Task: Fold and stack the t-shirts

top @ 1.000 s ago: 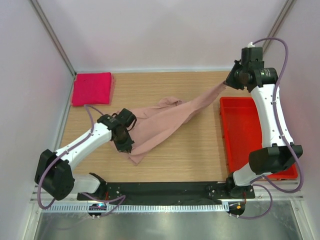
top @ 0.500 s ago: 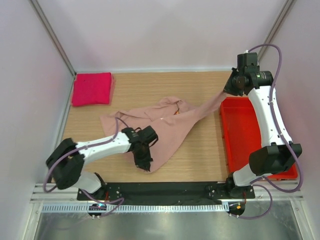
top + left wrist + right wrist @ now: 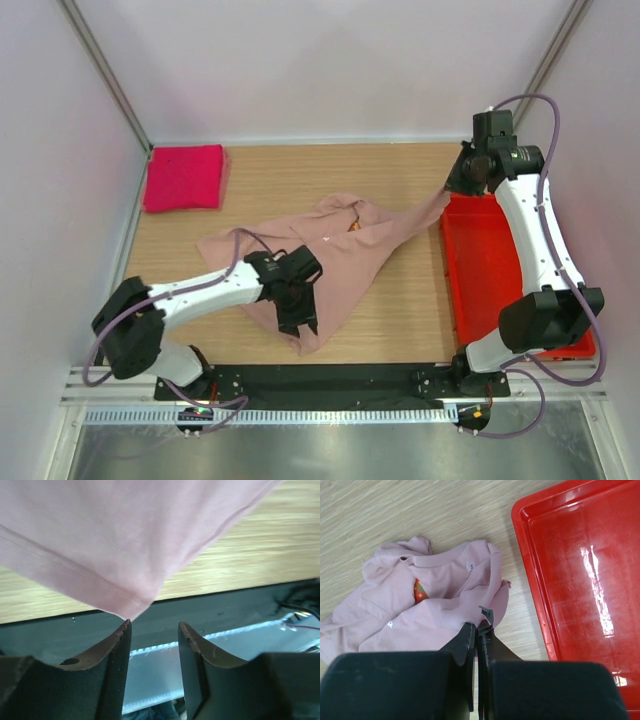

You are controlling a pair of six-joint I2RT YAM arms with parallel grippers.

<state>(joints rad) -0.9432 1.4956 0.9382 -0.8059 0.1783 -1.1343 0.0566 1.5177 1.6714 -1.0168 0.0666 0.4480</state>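
The pale pink t-shirt (image 3: 340, 250) lies stretched across the table, with an orange print at its collar (image 3: 421, 591). My right gripper (image 3: 455, 186) is shut on its far right corner (image 3: 485, 614), held high above the table beside the red bin. My left gripper (image 3: 300, 318) is open over the shirt's near corner. In the left wrist view the hem corner (image 3: 125, 611) touches the tip of one finger (image 3: 122, 635), and nothing is between the jaws (image 3: 154, 626). The magenta t-shirt (image 3: 183, 177) lies folded at the far left corner.
A red plastic bin (image 3: 500, 270) stands along the right side, and its rim (image 3: 530, 560) is close to my right gripper. The black base strip (image 3: 225, 605) and the table's near edge lie just beyond the left gripper. White walls enclose the table.
My left arm has swept toward the near edge and to the right along the pale shirt. The shirt's left part now lies spread on the table. My right gripper has shifted slightly.
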